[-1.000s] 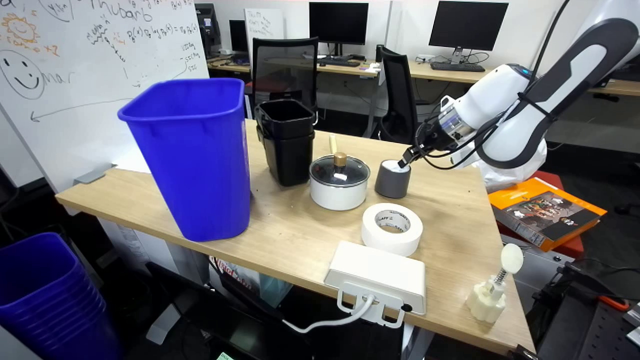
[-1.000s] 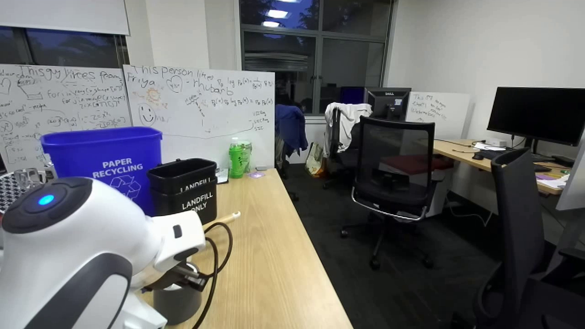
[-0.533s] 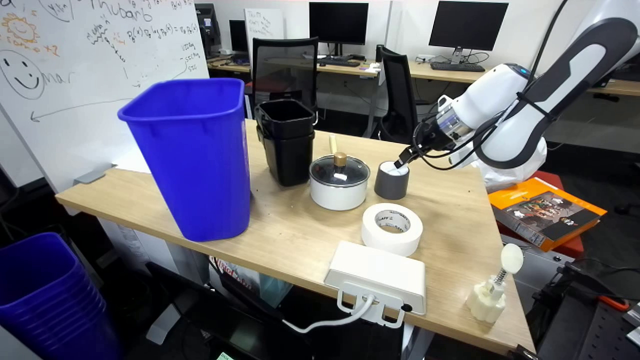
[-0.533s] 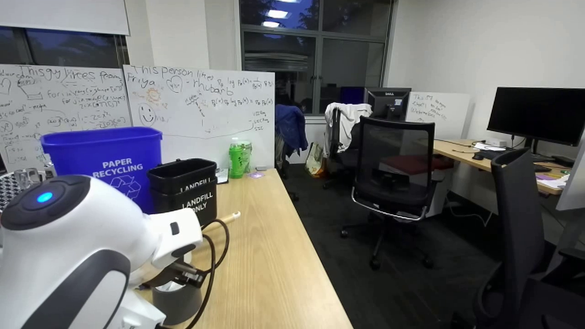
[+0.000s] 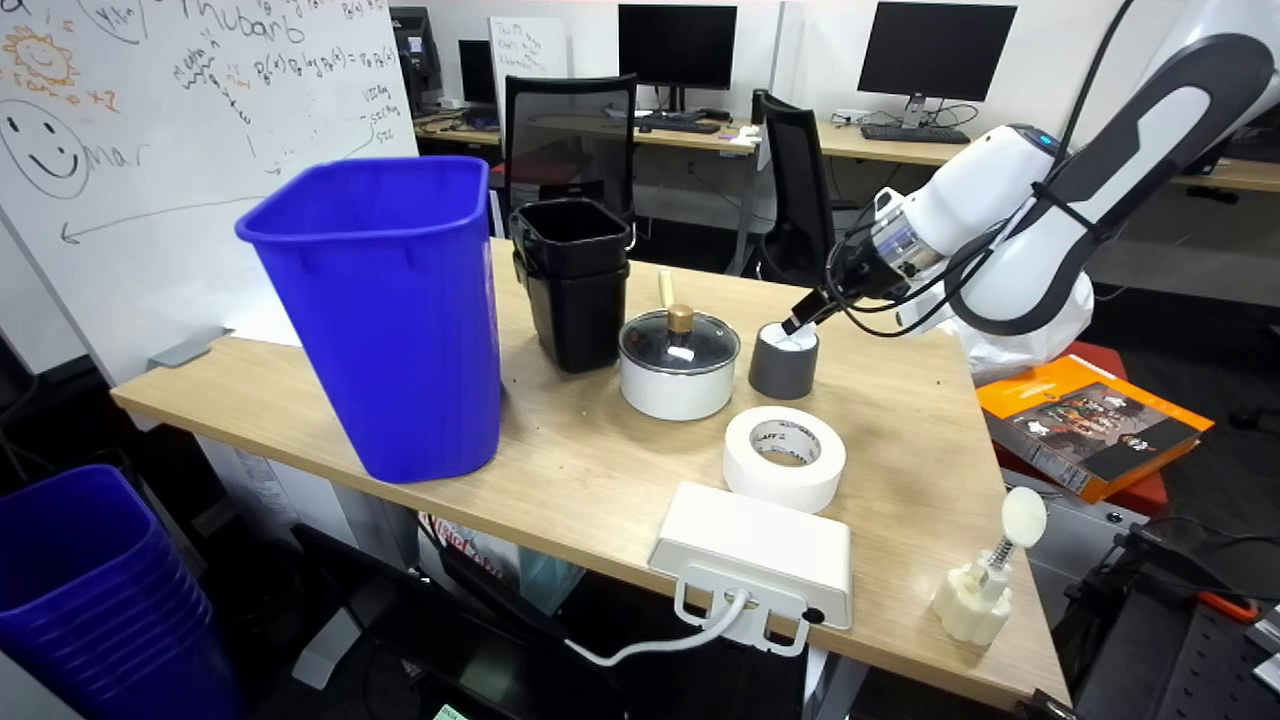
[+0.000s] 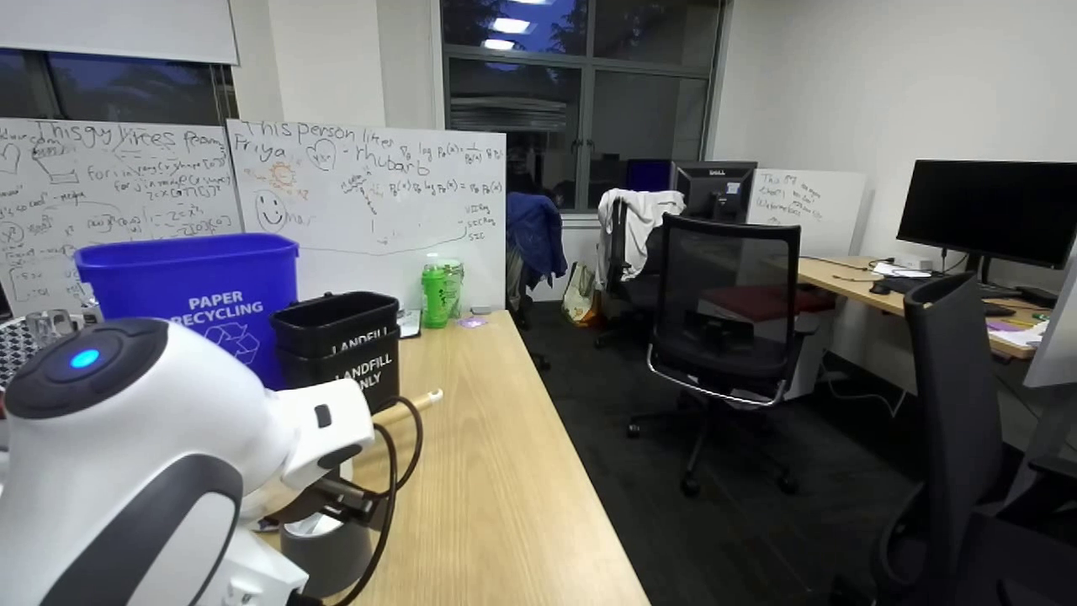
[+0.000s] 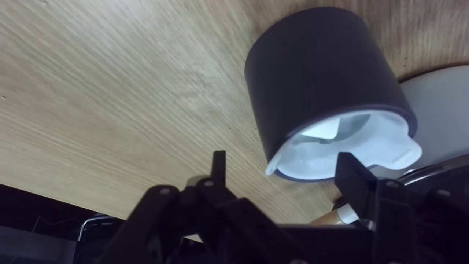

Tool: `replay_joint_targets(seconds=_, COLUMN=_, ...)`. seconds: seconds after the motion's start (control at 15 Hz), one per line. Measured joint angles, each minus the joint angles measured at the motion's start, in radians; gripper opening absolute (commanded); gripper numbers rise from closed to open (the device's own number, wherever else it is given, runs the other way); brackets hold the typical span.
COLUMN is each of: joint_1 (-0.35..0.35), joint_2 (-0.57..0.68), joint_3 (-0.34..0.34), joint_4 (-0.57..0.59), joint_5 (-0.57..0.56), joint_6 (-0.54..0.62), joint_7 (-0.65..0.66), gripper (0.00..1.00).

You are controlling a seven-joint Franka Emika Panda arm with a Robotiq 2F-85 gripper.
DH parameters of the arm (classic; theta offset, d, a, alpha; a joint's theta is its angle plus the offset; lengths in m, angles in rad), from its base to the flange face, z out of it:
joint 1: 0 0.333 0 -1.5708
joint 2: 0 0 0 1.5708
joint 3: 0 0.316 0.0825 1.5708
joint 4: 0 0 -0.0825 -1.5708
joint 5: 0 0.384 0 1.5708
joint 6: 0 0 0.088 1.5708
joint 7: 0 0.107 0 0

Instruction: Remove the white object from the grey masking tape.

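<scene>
By white object (image 7: 381,145), fingers (image 7: 351,176) now nearer pot (image 5: 675,392).

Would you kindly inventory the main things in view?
table: 1, beige, centre
pot: 1, white, on table
grey masking tape: 1, grey, beside pot
white object: 1, white, in grey masking tape
wide tape roll: 1, white, on table
cabled box: 1, white, table edge
object with a spring: 1, cream, table corner
tall bin: 1, blue, on table
smaller bins: 2, black, nested on table
whiteboards: several, white, background
chairs: several, black, background
gripper: 1, black, open near white object
arm: 1, white-grey, over table
</scene>
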Motion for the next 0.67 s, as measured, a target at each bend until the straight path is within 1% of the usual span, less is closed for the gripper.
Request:
replay_joint_targets(seconds=0.13, joint_1=0.000, joint_2=0.000, joint_3=0.002, joint_4=0.003, joint_5=0.000, joint_6=0.000, joint_7=0.000, gripper=0.67)
replay_joint_targets(seconds=0.2, joint_1=0.000, joint_2=0.000, joint_3=0.004, joint_4=0.004, joint_5=0.000, joint_6=0.000, joint_7=0.000, gripper=0.68)
replay_joint_targets(seconds=0.27, joint_1=0.000, joint_2=0.000, joint_3=0.005, joint_4=0.005, joint_5=0.000, joint_6=0.000, joint_7=0.000, gripper=0.67)
replay_joint_targets(seconds=0.4, joint_1=0.000, joint_2=-0.003, joint_3=0.007, joint_4=0.006, joint_5=0.000, joint_6=-0.002, joint_7=0.000, gripper=0.60)
replay_joint_targets(seconds=0.47, joint_1=0.000, joint_2=-0.006, joint_3=0.008, joint_4=0.006, joint_5=0.000, joint_6=-0.003, joint_7=0.000, gripper=0.55)
replay_joint_targets(seconds=0.67, joint_1=-0.003, joint_2=-0.012, joint_3=0.015, joint_4=0.006, joint_5=0.000, joint_6=-0.012, joint_7=0.000, gripper=0.53)
